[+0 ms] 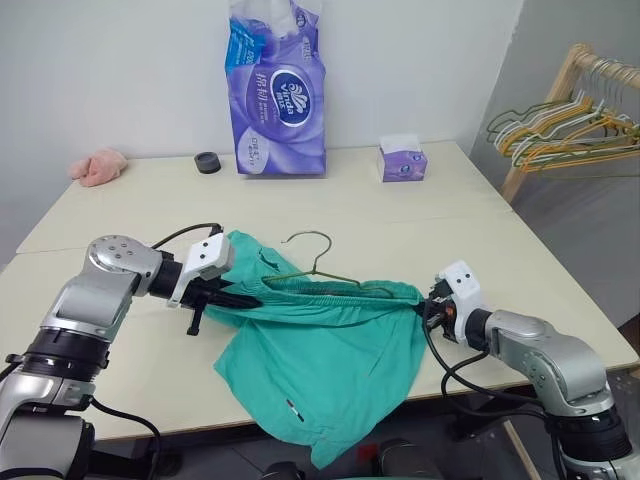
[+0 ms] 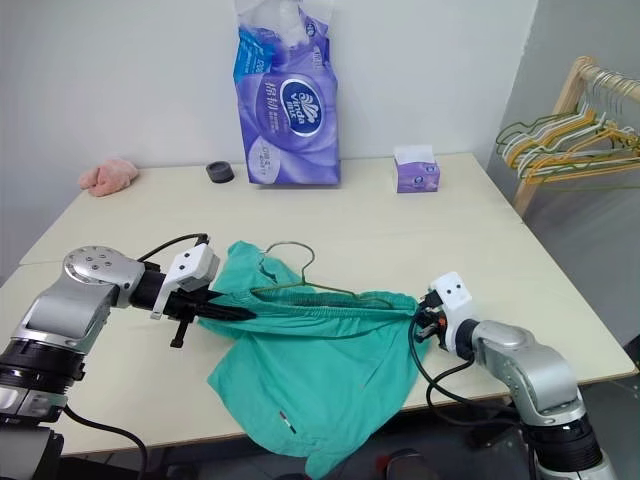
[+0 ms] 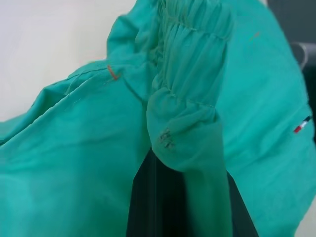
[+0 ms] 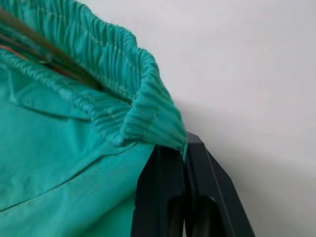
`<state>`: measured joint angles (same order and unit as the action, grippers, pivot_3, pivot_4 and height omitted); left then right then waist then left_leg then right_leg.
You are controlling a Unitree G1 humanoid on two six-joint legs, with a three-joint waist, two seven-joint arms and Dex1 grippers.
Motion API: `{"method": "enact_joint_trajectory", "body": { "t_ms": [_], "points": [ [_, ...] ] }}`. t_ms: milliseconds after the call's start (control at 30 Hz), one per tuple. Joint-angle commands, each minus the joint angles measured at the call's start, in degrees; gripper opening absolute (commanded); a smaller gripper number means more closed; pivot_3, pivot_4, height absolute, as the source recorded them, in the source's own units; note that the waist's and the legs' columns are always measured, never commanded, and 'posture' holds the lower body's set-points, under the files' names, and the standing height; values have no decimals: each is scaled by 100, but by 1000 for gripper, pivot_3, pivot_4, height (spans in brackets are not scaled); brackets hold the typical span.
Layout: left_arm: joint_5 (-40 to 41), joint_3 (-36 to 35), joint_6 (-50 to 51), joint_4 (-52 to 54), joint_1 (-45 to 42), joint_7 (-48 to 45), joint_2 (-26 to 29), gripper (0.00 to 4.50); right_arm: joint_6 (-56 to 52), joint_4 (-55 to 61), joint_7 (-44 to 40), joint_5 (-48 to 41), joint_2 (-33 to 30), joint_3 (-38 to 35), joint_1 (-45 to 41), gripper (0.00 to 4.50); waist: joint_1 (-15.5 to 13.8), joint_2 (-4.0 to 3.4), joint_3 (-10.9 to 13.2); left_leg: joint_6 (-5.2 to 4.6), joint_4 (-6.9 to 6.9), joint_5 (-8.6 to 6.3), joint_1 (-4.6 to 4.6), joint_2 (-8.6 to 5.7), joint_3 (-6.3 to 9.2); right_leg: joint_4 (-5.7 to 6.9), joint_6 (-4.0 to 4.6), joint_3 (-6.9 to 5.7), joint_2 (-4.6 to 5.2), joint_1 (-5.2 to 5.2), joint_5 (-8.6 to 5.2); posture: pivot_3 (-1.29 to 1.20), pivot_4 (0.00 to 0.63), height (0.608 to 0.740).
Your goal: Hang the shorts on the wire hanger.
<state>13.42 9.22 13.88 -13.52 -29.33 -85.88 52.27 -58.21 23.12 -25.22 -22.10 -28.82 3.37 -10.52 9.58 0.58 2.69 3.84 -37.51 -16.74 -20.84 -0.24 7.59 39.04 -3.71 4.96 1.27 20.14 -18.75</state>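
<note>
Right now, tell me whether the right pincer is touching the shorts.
Touching. The right wrist view shows the right pincer shut on the shorts' gathered waistband, the fabric pinched between its black fingers.

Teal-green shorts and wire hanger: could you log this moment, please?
left gripper: shut on teal-green fabric shorts | right gripper: shut on shorts | thin olive-grey wire hanger: inside waistband

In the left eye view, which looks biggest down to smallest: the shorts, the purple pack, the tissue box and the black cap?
1. shorts, though nearest the camera
2. purple pack
3. tissue box
4. black cap
</note>
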Motion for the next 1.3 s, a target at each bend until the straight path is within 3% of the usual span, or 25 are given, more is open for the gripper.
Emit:
{"method": "enact_joint_trajectory", "body": {
  "t_ms": [33, 367, 533, 833, 1233, 1300],
  "points": [
    [-149, -96, -210, -128, -94, 93, 48, 0, -11, 181, -22, 42, -221, -171, -31, 19, 1, 0, 0, 0, 0, 0, 0, 0, 0, 0, 0, 0, 0, 1, 0, -166, 0, 740],
    [-314, 27, -295, 143, 37, 459, -323, 0, 222, 603, -687, 171, -1221, 315, -678, 19, 3, -2, 1, 0, -1, 0, -1, 1, 0, 0, 0, 1, 1, 1, 0, -181, 0, 740],
    [-469, 159, -252, 335, -38, 885, -822, 0, 749, 534, -1190, 641, -1742, 1076, -1360, 19, -7, -1, 0, 0, -3, 0, -2, -1, 1, -3, 0, -1, 5, -1, 0, -182, 0, 740],
    [-738, 321, -468, 357, 54, 1223, -1144, 0, 1163, 556, -1846, 925, -1837, 1612, -1771, 19, -7, 0, 0, 0, -4, 0, -3, 0, 2, -3, 0, 0, 6, 1, 0, -177, 0, 740],
    [-708, 376, -489, 393, 118, 1267, -1303, 0, 1249, 106, -2295, 1041, -2321, 1175, -1541, 3912, -6, 1, 0, 0, -6, 0, -4, -2, 2, -3, 0, -2, 8, -1, 0, -188, 0, 740],
    [-706, 377, -496, 383, 119, 1253, -1316, 0, 1275, -59, -2285, 1100, -2259, 1215, -1566, 3912, -5, 0, 0, 0, -7, 0, -4, -2, 1, -3, 0, -2, 8, -1, 0, -189, 0, 740]
  ]
}}
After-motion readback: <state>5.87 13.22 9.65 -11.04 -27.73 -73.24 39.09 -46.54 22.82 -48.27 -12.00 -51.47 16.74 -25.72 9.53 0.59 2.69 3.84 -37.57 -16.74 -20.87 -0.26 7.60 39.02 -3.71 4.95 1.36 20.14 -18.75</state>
